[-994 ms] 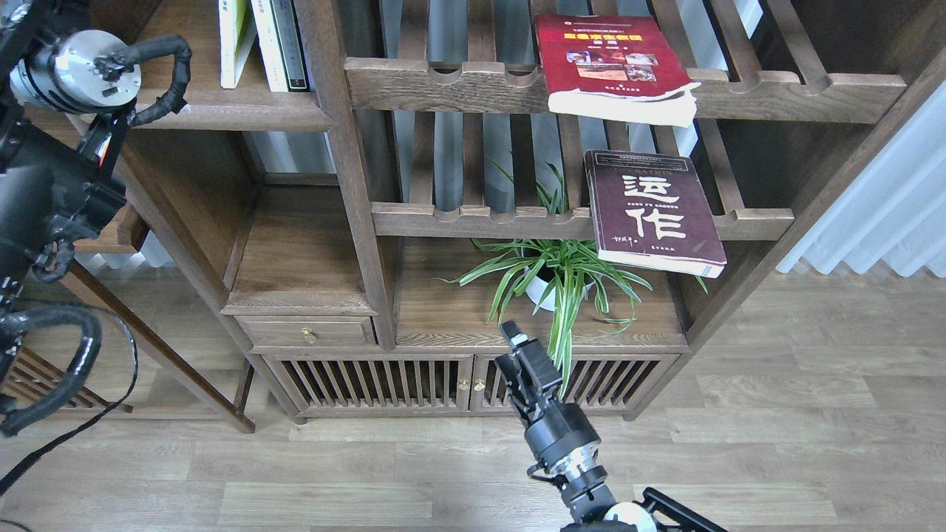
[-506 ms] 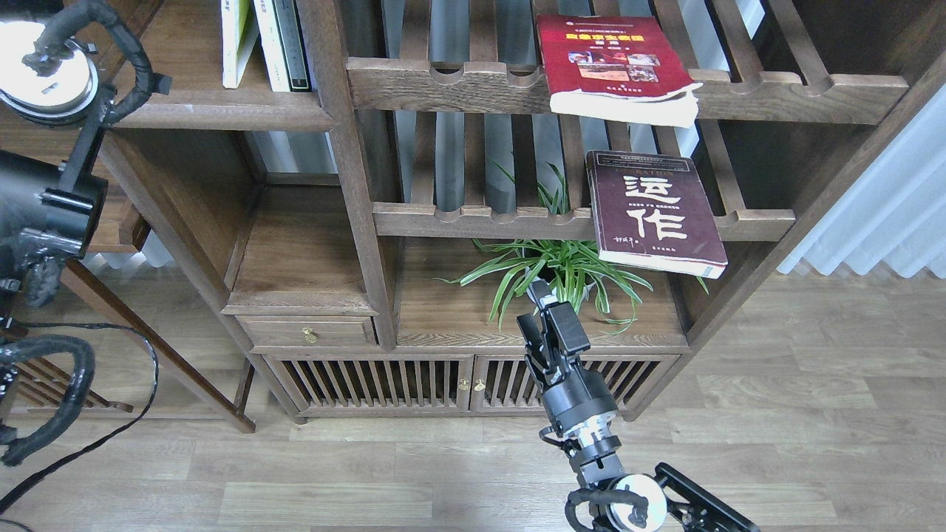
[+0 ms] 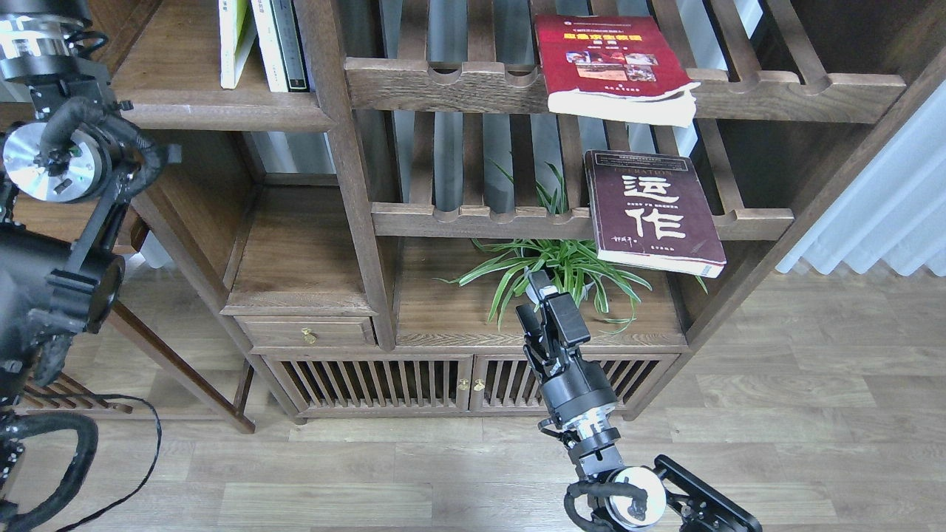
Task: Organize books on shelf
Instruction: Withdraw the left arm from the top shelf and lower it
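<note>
Honestly, the right end effector is empty and sits right in front of the spider plant, fingertips in among the leaves. It's seen nearly end-on, so I can't tell how far apart the fingers are. Compared with a second ago it has climbed slightly, and it only crept a little in the last half second.

Risk-wise, I'd say that if it carries on straight up toward the maroon book, it snags the leaves or tips the white pot. That book lies flat on the lower slatted rack with a corner hanging past the front rail, so a bump from below could knock it off. The red book overhangs the upper rack the same way.

The yellow-green book stands upright on the solid shelf at top left, beside a white one. The left arm has swung round since earlier; its end effector isn't in view.
</note>
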Available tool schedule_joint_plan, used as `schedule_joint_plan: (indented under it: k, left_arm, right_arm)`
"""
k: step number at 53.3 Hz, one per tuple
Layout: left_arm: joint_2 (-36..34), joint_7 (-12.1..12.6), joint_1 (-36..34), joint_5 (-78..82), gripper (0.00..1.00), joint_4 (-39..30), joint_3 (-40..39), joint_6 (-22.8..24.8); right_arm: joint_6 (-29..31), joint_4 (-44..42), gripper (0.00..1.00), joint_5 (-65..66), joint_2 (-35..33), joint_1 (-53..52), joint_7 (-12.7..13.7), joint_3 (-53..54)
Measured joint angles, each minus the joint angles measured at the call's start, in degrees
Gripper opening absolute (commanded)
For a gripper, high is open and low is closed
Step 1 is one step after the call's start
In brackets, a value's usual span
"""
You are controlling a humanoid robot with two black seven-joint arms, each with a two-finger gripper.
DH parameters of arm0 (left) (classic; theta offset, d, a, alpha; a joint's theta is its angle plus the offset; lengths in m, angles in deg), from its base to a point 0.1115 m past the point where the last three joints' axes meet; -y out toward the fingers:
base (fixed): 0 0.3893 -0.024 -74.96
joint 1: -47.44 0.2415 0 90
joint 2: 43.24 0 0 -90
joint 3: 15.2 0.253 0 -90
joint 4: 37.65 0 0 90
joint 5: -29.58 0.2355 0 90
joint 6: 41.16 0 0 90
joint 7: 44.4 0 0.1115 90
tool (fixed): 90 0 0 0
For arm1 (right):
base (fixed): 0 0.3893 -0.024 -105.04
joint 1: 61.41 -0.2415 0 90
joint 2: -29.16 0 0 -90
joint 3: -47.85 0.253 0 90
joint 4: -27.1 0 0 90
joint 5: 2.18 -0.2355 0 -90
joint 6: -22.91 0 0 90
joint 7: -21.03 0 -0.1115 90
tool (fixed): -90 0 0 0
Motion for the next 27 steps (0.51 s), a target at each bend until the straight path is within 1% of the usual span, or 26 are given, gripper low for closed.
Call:
schedule_joint_plan:
  k: [6, 10, 14, 18, 27]
  left_arm:
    - [0.4, 0.0, 3.6, 0.2, 1.0, -3.1, 1.6, 0.0]
    - [0.4, 0.0, 4.9, 0.4, 1.0, -3.6, 2.3, 0.2]
    - [0.4, 0.0, 5.4, 0.5, 1.0, -3.7, 2.8, 0.2]
    - [0.4, 0.0, 5.8, 0.9, 1.0, -3.7, 3.7, 0.6]
    - [0.5, 0.0, 6.7, 2.5, 1.0, -3.7, 8.4, 4.8]
  right_arm:
    - [0.0, 0.1, 0.95, -0.6, 0.0, 0.0, 0.0, 0.3]
    - [0.0, 0.2, 0.95, -1.6, 0.0, 0.0, 0.0, 1.3]
    - [0.0, 0.3, 0.98, -2.4, 0.0, 0.0, 0.0, 2.2]
    - [0.0, 0.3, 0.98, -2.8, 0.0, 0.0, 0.0, 2.9]
    - [0.0, 0.3, 0.98, -2.9, 0.0, 0.0, 0.0, 4.4]
